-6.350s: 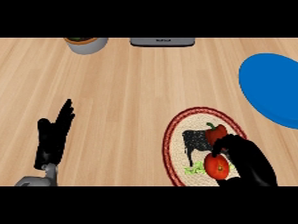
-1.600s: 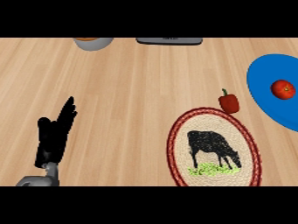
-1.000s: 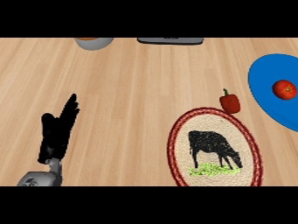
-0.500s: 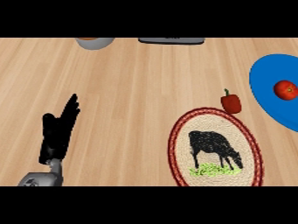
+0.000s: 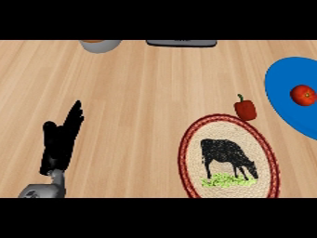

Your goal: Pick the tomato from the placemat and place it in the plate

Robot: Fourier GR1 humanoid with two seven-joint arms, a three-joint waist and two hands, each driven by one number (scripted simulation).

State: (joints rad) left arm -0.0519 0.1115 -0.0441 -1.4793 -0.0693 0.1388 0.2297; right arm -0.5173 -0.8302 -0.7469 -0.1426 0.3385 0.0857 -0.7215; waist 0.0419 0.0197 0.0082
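Head view down onto a pale wooden counter (image 5: 140,93), largest of all and carrying everything else. Third in size, at the right edge and partly cut off, a blue plate (image 5: 291,111), with the tomato (image 5: 303,94) lying well inside its rim, toward the upper part; judged from that, the placing looks done, tomato clear of the placemat and bedded on the blue surface where it cannot roll onto the wood. Second in size, the oval placemat (image 5: 228,157), red-bordered, woven, printed with a black cow grazing on a green patch, lying low and right of centre, nothing standing on it. Just beyond its upper right border, touching or nearly touching the rim, a small red pepper (image 5: 244,109) with a green stem, between placemat and plate, off the mat and no part of the job. At lower left the left hand (image 5: 59,142), black, fingers straight and pointing up and away, holding nothing, parked near the edge and well apart from mat and plate, presumably kept out of the working side. Right hand nowhere in sight. Smallest, at the far edge and cropped: a round greyish bowl or cup (image 5: 100,45) and a dark flat object (image 5: 181,42), neither identifiable further.
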